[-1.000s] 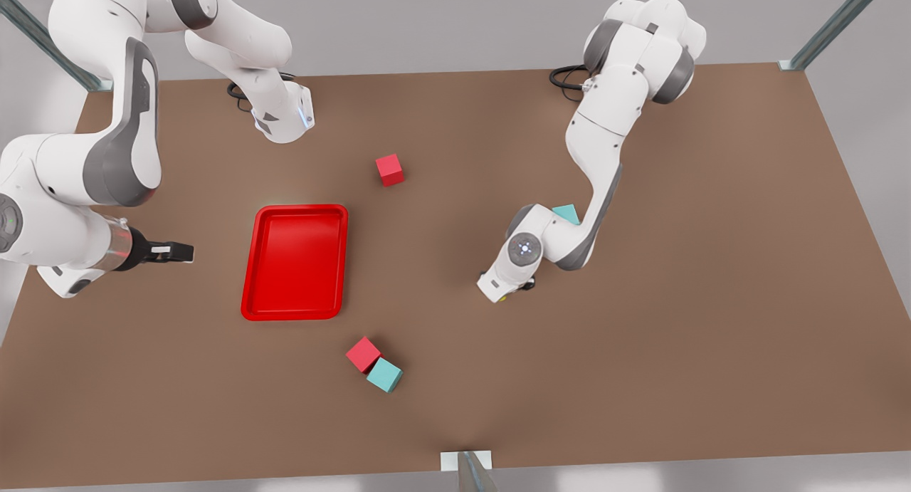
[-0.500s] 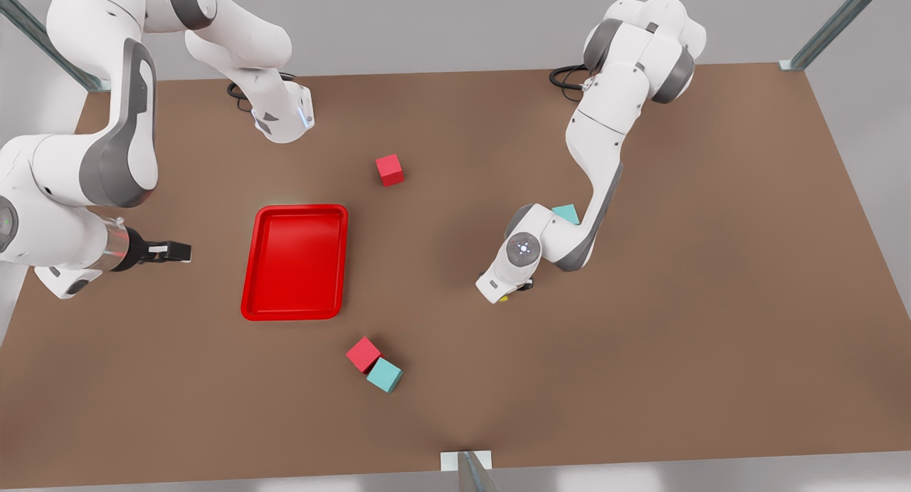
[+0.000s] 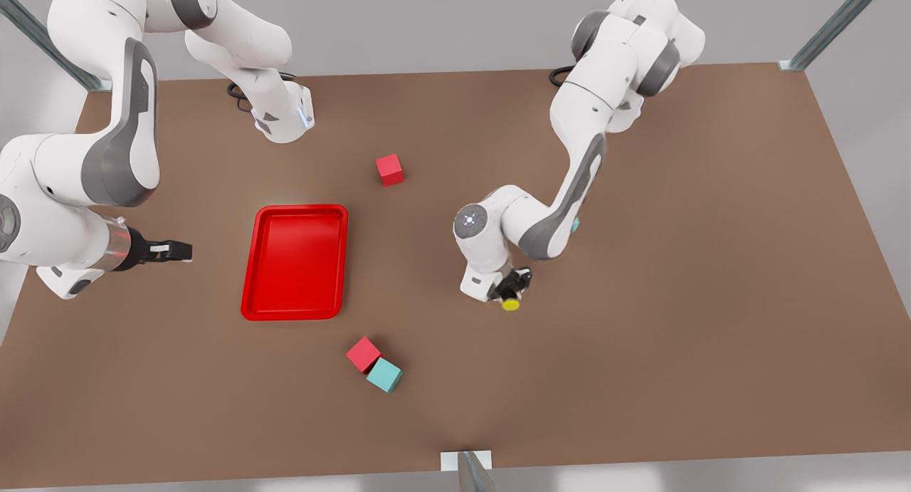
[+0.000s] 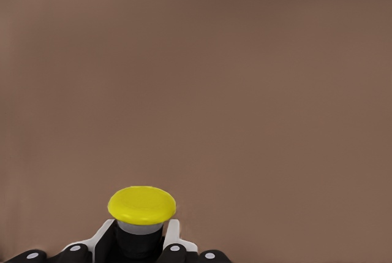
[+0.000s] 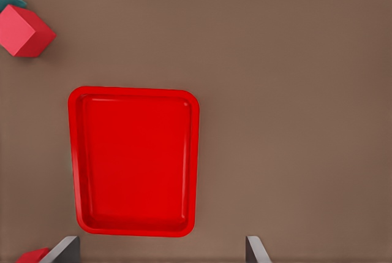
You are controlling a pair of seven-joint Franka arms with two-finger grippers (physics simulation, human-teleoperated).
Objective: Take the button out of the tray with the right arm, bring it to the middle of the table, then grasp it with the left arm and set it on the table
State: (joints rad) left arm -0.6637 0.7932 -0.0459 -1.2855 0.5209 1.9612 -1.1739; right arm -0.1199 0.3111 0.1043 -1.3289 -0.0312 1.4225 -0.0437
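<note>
The button [image 3: 510, 305], with its round yellow cap, sits between the fingers of my left gripper [image 3: 511, 293] near the middle of the table [image 3: 676, 300]. In the left wrist view the button [image 4: 141, 205] is pinched by its black body, and the left gripper [image 4: 139, 246] is shut on it. The red tray [image 3: 295, 262] lies empty toward the front view's left. My right gripper [image 3: 174, 250] waits open beside the tray's left side, apart from it. In the right wrist view the tray [image 5: 133, 160] lies ahead of my widely spread fingertips [image 5: 67, 247].
One red cube [image 3: 389, 169] lies behind the tray. A red cube [image 3: 364, 354] and a teal cube [image 3: 384, 375] touch each other in front of it. A teal cube [image 3: 574, 225] peeks from behind the left arm. The table's far right is open.
The left arm has swung its elbow and wrist toward the front view's left, turning the gripper so that the yellow button now shows below it. The right arm has stayed nearly still.
</note>
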